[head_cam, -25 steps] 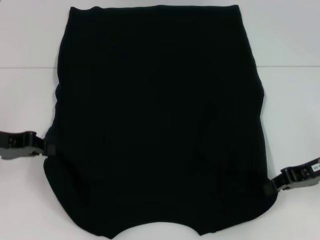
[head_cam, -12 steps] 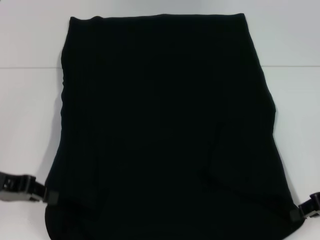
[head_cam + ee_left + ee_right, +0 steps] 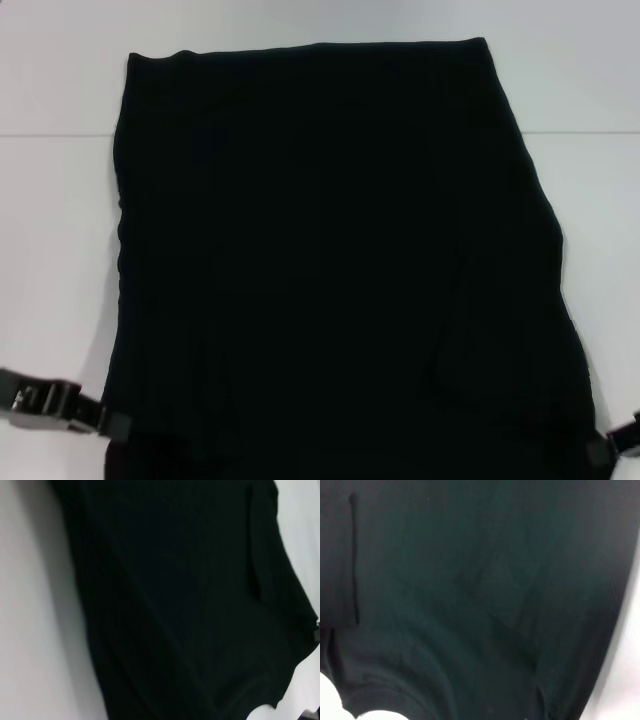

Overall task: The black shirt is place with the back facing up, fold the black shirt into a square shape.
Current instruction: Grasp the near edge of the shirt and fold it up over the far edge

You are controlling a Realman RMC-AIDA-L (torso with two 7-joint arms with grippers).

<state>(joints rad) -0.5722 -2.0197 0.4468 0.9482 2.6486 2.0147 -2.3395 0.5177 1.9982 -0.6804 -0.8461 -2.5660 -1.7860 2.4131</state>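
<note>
Shirt (image 3: 330, 250): soft matt black cloth, plain, with faint lengthwise creases toward the lower frame; in the right wrist view (image 3: 485, 595) a fine knit look with a dull greenish sheen.
Table (image 3: 50, 250): smooth white surface, slightly glossy.
Left gripper (image 3: 112, 425), lower left, and right gripper (image 3: 600, 448), lower right: hard black plastic, semi-gloss.

A black shirt (image 3: 330, 260) fills most of a white table (image 3: 60, 230), spreading from twelve toward six o'clock. The left gripper (image 3: 108, 424) grips its edge at eight o'clock, the right gripper (image 3: 598, 446) at four o'clock.
</note>
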